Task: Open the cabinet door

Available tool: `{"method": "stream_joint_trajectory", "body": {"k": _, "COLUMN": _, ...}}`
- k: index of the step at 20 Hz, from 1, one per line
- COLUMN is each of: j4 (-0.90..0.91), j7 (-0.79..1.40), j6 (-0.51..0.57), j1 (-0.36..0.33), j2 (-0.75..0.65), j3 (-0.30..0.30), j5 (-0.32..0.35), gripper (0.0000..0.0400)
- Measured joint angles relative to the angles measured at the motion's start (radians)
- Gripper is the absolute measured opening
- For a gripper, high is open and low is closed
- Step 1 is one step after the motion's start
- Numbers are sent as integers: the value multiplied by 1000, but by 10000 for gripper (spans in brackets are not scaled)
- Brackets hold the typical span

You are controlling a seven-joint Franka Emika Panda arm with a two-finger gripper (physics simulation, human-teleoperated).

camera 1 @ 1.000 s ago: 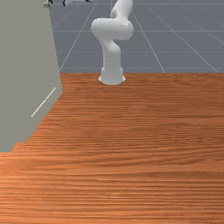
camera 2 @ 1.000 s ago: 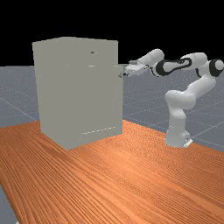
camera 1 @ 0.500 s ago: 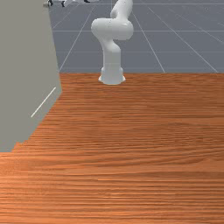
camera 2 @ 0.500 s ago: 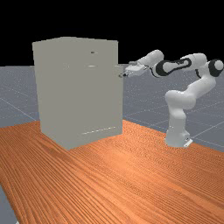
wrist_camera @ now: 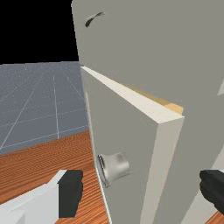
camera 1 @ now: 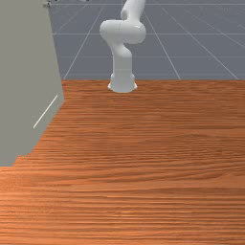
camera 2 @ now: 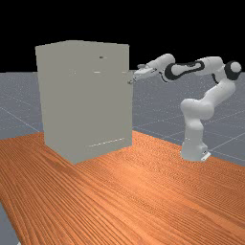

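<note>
One change matters most to us: against half a second ago, the cabinet door (wrist_camera: 127, 124) juts out less past the cabinet (camera 2: 81, 100) in both the far view and the front view, and our pincer (wrist_camera: 141, 188) has shifted the same way, toward the cabinet. We judge that we are nudging the door back toward closed, the wrong way for opening it. Still, it stands ajar: the wrist view has a tan strip of interior (wrist_camera: 173, 107) behind its top edge. The pincer is spread wide with nothing gripped; the round metal knob (wrist_camera: 116, 167) lies ahead of the gap, nearer one of the fingers (wrist_camera: 71, 192) than the other, and we make out no squeeze on it. The door itself is below the upper panel, at the far view's left of the arm (camera 2: 194, 115). Next, we would either centre on the knob and close, or hook the free edge and draw it outward; pressing further inward could shut it. Counting up, we have one arm, one pincer with two fingers, one cabinet, one ajar door, one knob on it, one dark fitting (wrist_camera: 94, 19) above, and one table (camera 2: 143, 191).
</note>
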Motion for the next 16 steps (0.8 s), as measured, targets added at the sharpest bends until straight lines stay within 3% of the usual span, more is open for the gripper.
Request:
{"method": "stream_joint_trajectory", "body": {"k": 6, "j4": -46, "j7": 21, "j6": 36, "j1": 12, "j2": -13, "j3": 48, "j5": -1, "gripper": 400}}
{"method": "stream_joint_trajectory", "body": {"k": 9, "j4": -78, "j7": 66, "j6": 39, "j1": 4, "j2": -41, "j3": 110, "j5": 6, "gripper": 400}}
{"method": "stream_joint_trajectory", "body": {"k": 13, "j4": -135, "j7": 195, "j6": 50, "j1": 17, "j2": -85, "j3": 286, "j5": 28, "gripper": 400}}
{"method": "stream_joint_trajectory", "body": {"k": 16, "j4": -141, "j7": 344, "j6": 107, "j1": 48, "j2": -37, "j3": 496, "j5": 54, "gripper": 400}}
